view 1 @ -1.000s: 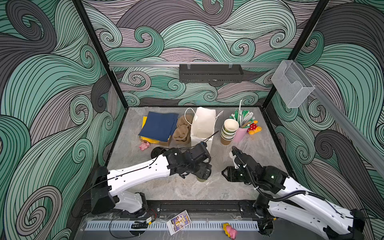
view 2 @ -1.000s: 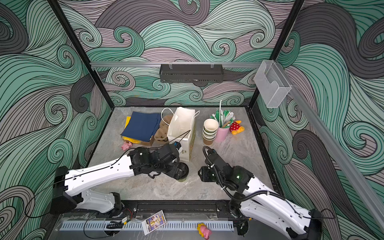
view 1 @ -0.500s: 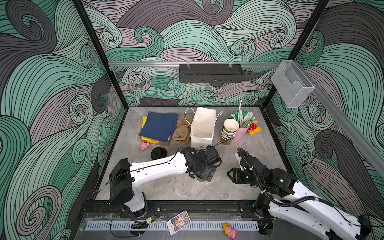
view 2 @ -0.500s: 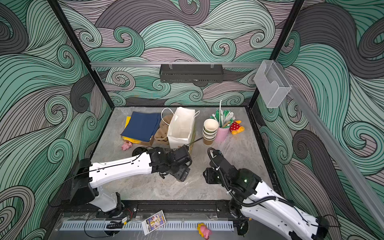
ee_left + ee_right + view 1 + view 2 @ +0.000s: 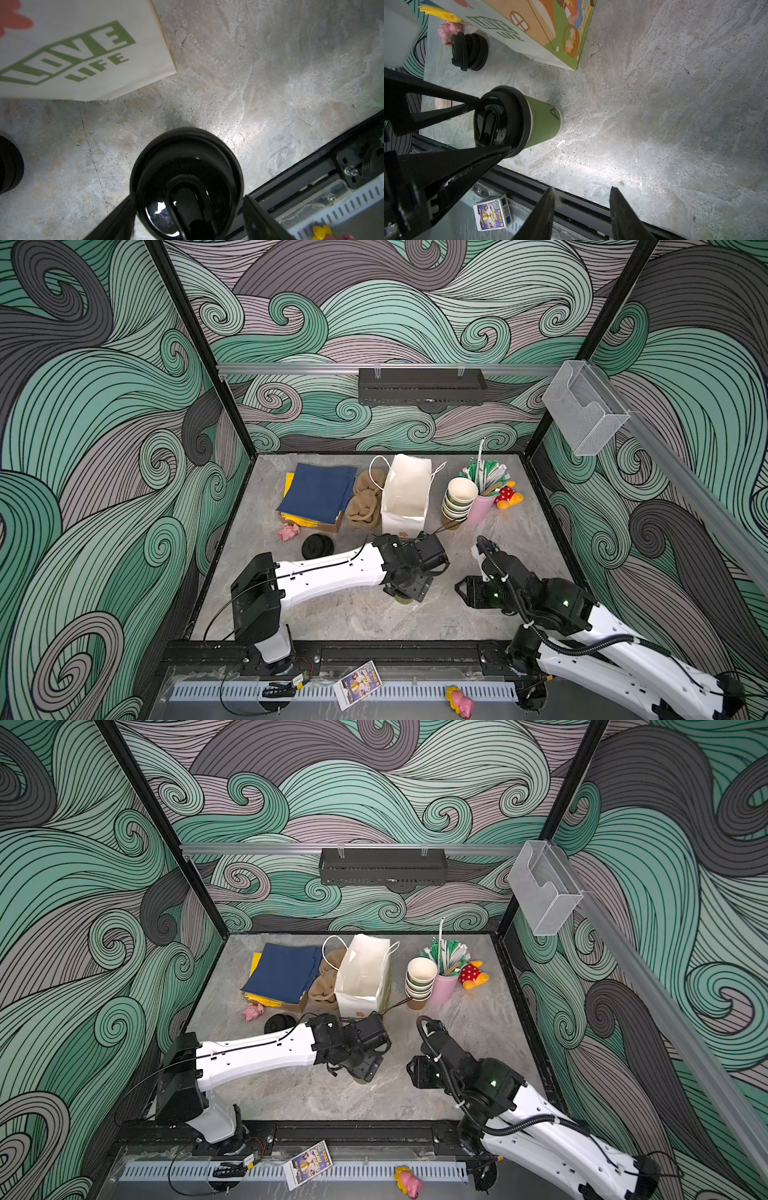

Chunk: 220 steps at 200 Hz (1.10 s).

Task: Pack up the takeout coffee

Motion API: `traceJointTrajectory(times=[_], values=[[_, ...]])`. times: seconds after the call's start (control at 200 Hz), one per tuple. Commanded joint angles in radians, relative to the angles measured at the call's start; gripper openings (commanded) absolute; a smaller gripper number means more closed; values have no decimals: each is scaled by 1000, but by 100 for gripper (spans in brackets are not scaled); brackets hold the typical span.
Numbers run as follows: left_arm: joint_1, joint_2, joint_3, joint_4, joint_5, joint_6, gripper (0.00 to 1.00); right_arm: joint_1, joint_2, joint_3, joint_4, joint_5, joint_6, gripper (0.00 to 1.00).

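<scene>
Boxed in by green swirl walls [image 5: 104, 406]; grey stone bench [image 5: 353, 622], white bag [image 5: 405, 493] at back. Near the front edge, green cup [image 5: 544, 122] upright, black lid [image 5: 519, 116] on; left gripper [image 5: 494, 126] wide astride the lid, grip unclear; right gripper [image 5: 581, 189] half apart, empty

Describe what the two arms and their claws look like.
Both white-shelled with black joints: left arm, right arm. A thin black cable runs along the left; a ribbed black hose loops over the right, which shows small green lights. Black, tapered wedge fingers on left claw and right claw.
</scene>
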<state>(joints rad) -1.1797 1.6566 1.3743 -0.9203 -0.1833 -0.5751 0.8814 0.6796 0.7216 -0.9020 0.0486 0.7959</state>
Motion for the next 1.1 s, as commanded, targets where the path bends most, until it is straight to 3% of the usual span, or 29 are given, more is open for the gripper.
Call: traceJointTrajectory(times=[0.0, 0.425, 0.58, 1.096], values=[[-6, 17, 30, -12, -34, 2, 80, -5, -3, 9, -21, 18, 3, 45], [-7, 42, 28, -35, -56, -7, 78, -7, 2, 9, -22, 13, 0, 45], [-6, 24, 24, -54, -72, -15, 71, -6, 1, 14, -23, 12, -4, 46], [24, -203, -183, -139, -148, -127, 70, -5, 12, 17, -22, 8, -9, 46]])
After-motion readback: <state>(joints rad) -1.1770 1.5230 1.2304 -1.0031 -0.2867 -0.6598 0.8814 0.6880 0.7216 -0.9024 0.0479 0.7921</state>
